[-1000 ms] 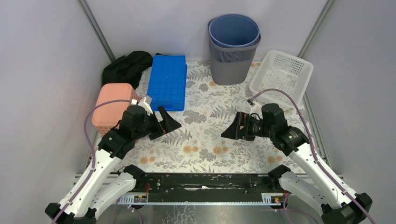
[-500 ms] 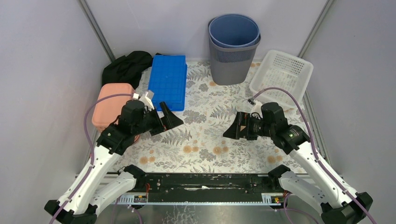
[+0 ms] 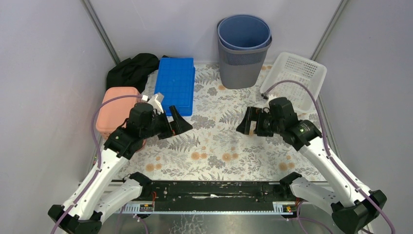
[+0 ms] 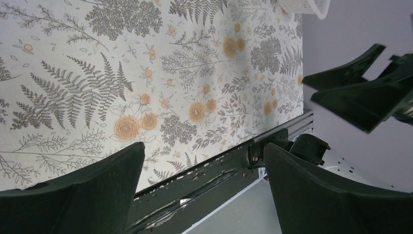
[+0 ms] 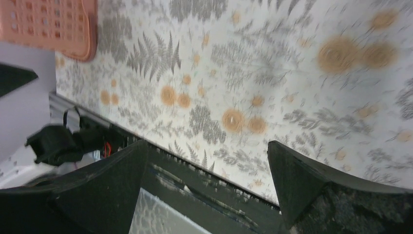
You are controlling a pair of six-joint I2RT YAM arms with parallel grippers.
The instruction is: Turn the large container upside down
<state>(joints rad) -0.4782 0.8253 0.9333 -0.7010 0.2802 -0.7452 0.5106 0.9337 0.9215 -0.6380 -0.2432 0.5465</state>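
The large container (image 3: 243, 51) is a grey slatted bin with a blue bin nested inside it. It stands upright, mouth up, at the back of the table. My left gripper (image 3: 176, 129) (image 4: 203, 146) hovers open over the floral cloth, left of centre and pointing right. Opposite it, right of centre, my right gripper (image 3: 245, 127) (image 5: 208, 144) is open and points left. Nothing sits between either pair of fingers, and both are well short of the bin. The right gripper's fingers (image 4: 360, 92) also show in the left wrist view.
A blue gridded box (image 3: 174, 85) lies flat at back left beside a black cloth (image 3: 131, 70). A pink basket (image 3: 117, 109) (image 5: 53, 24) rests bottom up at the left edge. A white perforated basket (image 3: 294, 78) leans at back right. The black base rail (image 3: 209, 190) spans the near edge.
Both arms have shifted a little toward the back of the table, the left gripper only barely, the right gripper further but no higher. Both stay open; no object has moved.
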